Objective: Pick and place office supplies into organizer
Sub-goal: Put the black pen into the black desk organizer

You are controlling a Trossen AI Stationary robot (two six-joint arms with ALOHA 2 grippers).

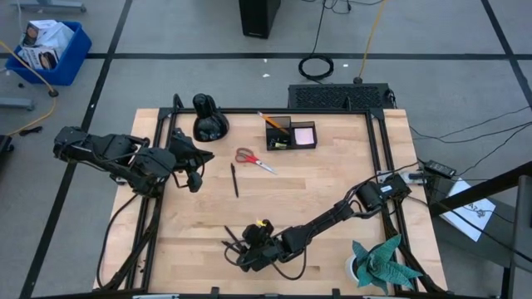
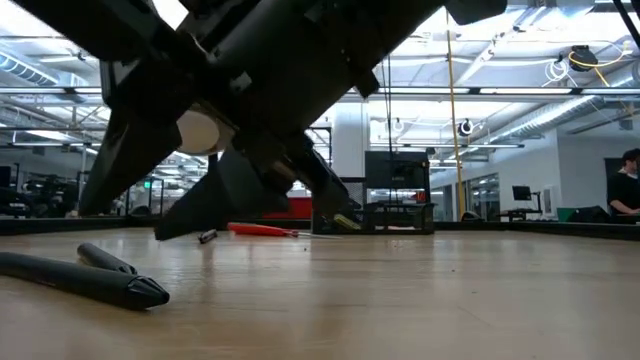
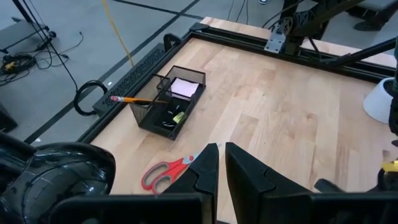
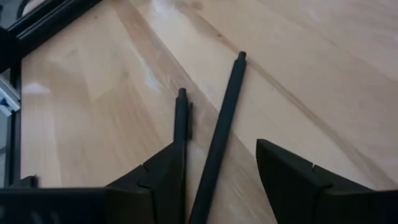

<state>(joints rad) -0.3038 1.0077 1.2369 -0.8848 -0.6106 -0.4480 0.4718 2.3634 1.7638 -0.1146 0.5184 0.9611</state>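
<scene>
The wooden table [image 1: 332, 191] is seen from above with both dark arms reaching over it. The right gripper [image 1: 241, 249] is lowered to the near edge of the table, and its fingers [image 4: 292, 180] are spread apart, with nothing pinched. Two thin black pens [image 4: 221, 134] are found at these fingers: one lies on the wood in the gap between them, the other [image 4: 181, 124] lies along the inner edge of one finger, and both stretch out ahead of the fingertips. In the low view a pen [image 2: 90, 275] is seen lying flat on the table under the lowered arm.

The left gripper [image 1: 195, 170] is held above the table's left side, its fingers [image 3: 208, 171] pressed close together with only a thin slit between, and nothing is held. The red-handled scissors [image 3: 168, 174] lie just ahead of those fingertips and a little to one side. Farther ahead of them stands the organizer [image 3: 168, 102], in which a pink sticky-note pad [image 3: 185, 88] is seen, with an orange-yellow pencil [image 3: 134, 99] sticking out over its rim. A third black pen [image 1: 234, 178] lies alone just beside the left fingers
</scene>
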